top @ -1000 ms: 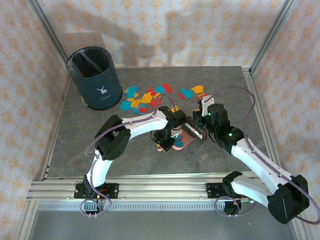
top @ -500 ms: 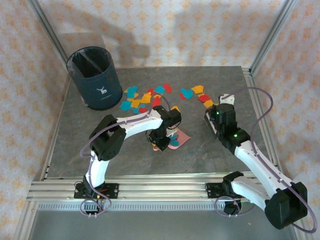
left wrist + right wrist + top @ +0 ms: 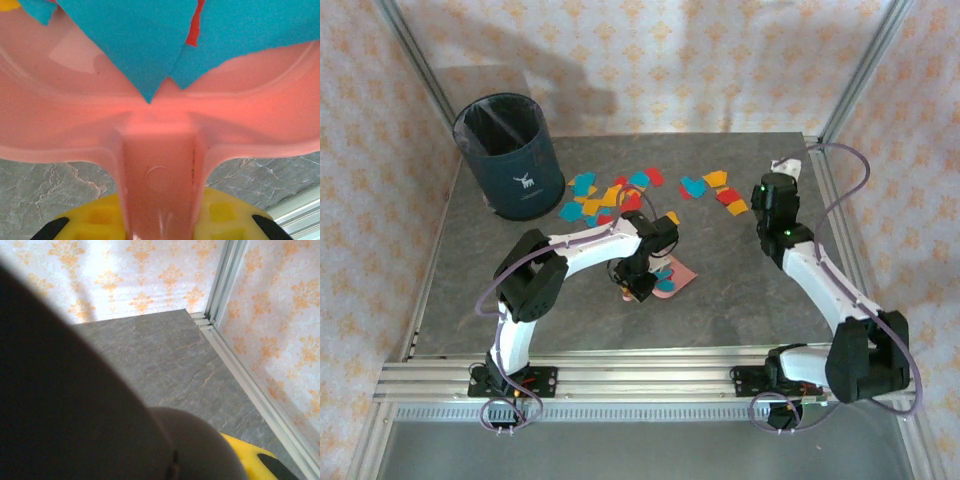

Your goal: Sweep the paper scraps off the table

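The closed right pincer [image 3: 777,182] has swung away to the far right of the dustpan [image 3: 680,279], whose handle the left pincer [image 3: 641,284] grips; few scraps [image 3: 610,195] lie inside, most on the worktop [image 3: 520,290] beyond it, so sweeping remains

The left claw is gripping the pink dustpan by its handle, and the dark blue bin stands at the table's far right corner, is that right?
Not quite. The dark blue bin stands at the far left corner of the table, as the top external view shows. The left claw does grip the pink dustpan by its handle.
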Robot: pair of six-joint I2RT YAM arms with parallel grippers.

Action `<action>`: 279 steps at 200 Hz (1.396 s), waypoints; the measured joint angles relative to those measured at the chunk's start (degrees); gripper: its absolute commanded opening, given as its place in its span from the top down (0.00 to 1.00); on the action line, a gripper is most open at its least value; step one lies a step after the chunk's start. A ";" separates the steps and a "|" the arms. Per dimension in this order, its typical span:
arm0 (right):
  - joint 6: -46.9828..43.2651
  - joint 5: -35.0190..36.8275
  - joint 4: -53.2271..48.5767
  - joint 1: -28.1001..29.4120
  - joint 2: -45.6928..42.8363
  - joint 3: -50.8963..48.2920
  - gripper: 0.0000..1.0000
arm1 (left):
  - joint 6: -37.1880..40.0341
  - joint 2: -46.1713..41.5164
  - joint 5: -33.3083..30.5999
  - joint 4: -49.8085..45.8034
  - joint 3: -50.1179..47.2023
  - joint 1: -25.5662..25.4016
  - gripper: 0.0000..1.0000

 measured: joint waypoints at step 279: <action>-17.79 -17.88 1.09 9.97 2.99 -1.51 1.00 | 1.62 -1.22 1.25 0.00 -1.60 0.00 1.00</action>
